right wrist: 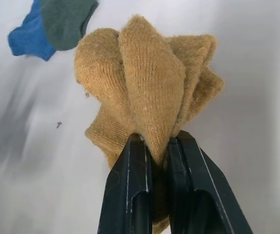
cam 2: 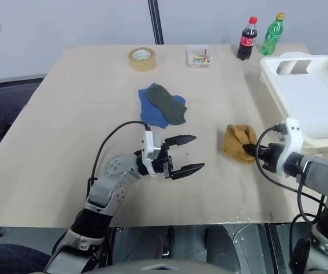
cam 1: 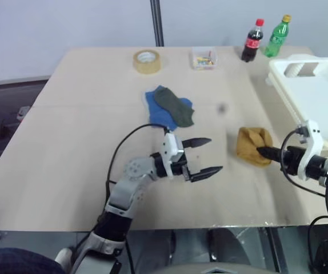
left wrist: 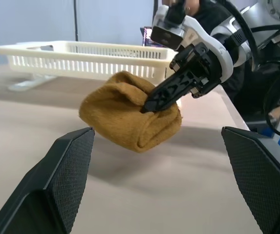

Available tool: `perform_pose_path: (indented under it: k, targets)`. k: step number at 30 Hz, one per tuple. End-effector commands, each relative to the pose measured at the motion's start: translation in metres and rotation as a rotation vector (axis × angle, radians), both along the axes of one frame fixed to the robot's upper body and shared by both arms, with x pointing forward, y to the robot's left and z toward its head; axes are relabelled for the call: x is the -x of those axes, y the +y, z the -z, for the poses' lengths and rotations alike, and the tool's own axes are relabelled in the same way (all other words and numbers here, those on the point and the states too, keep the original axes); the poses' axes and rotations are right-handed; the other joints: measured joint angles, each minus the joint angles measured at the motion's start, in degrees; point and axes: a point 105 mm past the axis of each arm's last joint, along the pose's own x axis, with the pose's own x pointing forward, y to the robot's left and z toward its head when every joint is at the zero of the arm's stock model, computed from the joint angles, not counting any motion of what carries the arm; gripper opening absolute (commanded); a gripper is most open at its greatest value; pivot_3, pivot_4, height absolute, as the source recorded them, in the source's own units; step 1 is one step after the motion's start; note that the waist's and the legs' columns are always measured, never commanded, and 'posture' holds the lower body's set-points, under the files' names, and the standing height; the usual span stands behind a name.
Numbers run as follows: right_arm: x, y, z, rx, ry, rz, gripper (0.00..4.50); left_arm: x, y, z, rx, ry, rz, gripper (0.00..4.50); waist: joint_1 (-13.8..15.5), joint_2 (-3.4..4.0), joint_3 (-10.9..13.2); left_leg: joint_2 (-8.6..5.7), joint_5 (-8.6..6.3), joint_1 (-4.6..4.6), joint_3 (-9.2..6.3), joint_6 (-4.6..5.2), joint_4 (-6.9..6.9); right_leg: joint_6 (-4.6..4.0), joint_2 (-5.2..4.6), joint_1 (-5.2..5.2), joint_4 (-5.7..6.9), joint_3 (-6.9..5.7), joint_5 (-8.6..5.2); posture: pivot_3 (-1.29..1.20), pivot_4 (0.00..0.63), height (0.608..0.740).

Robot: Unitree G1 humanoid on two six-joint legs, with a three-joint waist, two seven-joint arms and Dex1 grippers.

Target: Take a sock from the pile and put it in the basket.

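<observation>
Heads up, your right tool (cam 1: 262, 151) has its two black fingers pinched tight on the mustard sock (cam 1: 253, 145), gripping a fold so the rest bunches up ahead of the fingertips. In the left wrist view the sock looks lifted just off the counter (cam 1: 84, 142), though from the head views I can't tell for sure.

What matters next is the basket (cam 1: 318, 100). From the sock it sits beyond and off to the robot's right, with its near rim close by. The right arm is clearly the nearer one, so I'd guess you just carry the sock up and over that rim, keeping it high enough to clear.

Your left tool (cam 1: 203, 156) is spread wide and holding nothing, on the far side of the sock from the basket, pointing toward it.

The rest of the pile, the blue sock (cam 1: 155, 105) and dark green sock (cam 1: 175, 107), lies well away from the basket, past the left tool.
</observation>
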Motion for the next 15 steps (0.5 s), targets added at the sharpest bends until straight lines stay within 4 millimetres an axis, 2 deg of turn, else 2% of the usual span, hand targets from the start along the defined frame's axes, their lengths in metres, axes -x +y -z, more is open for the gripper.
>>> perform_pose_path:
  k: [1, 6, 8, 10, 12, 14, 15]
  targets:
    - [-0.005, -0.032, -0.042, -0.026, -0.108, 0.067, 0.05, 0.0, -0.003, -0.015, 0.067, -0.08, -0.016, 4.5, 0.09, -0.01, 0.0, 0.0, 0.0, 0.0, -0.02, 0.0, 0.0, 0.0, 0.0, 0.0, 0.0, -0.02, 0.0, 0.0, 0.15, 0.738]
    - [-0.023, -0.096, -0.086, -0.097, -0.227, 0.326, 0.05, -0.004, -0.012, -0.024, 0.152, -0.095, -0.044, 4.5, 0.57, -0.02, 0.02, 0.0, -0.02, -0.03, -0.05, 0.03, 0.0, 0.0, -0.01, 0.1, -0.13, -0.12, 0.0, 0.0, 0.15, 0.738]
    - [-0.031, -0.122, -0.094, -0.137, -0.245, 0.453, 0.05, -0.005, -0.018, -0.024, 0.143, -0.125, -0.04, 4.5, 0.47, -0.03, 0.02, 0.0, -0.03, -0.03, 0.01, 0.05, 0.01, 0.0, -0.02, 0.1, -0.13, -0.07, 0.0, 0.0, 0.15, 0.738]
    - [-0.038, -0.142, -0.089, -0.17, -0.214, 0.57, 0.05, -0.005, -0.023, -0.025, 0.137, -0.147, -0.032, 4.5, 0.36, -0.02, 0.02, 0.01, -0.03, -0.01, 0.03, 0.05, 0.0, 0.0, 0.0, 0.1, -0.11, -0.06, 0.0, 0.0, 0.15, 0.738]
    - [-0.044, -0.153, -0.081, -0.192, -0.177, 0.649, 0.05, -0.006, -0.026, -0.026, 0.138, -0.159, -0.03, 4.5, 0.17, -0.02, 0.02, 0.04, -0.02, 0.0, 0.07, 0.05, 0.0, -0.01, 0.02, 0.09, -0.09, -0.03, 0.0, 0.0, 0.15, 0.738]
    - [-0.05, -0.165, -0.066, -0.25, -0.124, 0.751, 0.05, -0.006, -0.03, -0.027, 0.142, -0.166, -0.029, 4.5, -0.02, -0.02, 0.02, 0.04, -0.02, 0.0, 0.13, 0.05, 0.0, -0.01, 0.02, 0.08, -0.09, 0.03, 0.0, 0.0, 0.15, 0.738]
    - [-0.052, -0.168, -0.058, -0.286, -0.102, 0.79, 0.96, -0.007, -0.031, -0.028, 0.145, -0.168, -0.027, 4.5, 0.02, -0.01, 0.02, 0.05, -0.02, 0.02, 0.18, 0.05, -0.01, -0.01, 0.02, 0.08, -0.08, 0.09, 0.0, 0.0, 0.15, 0.738]
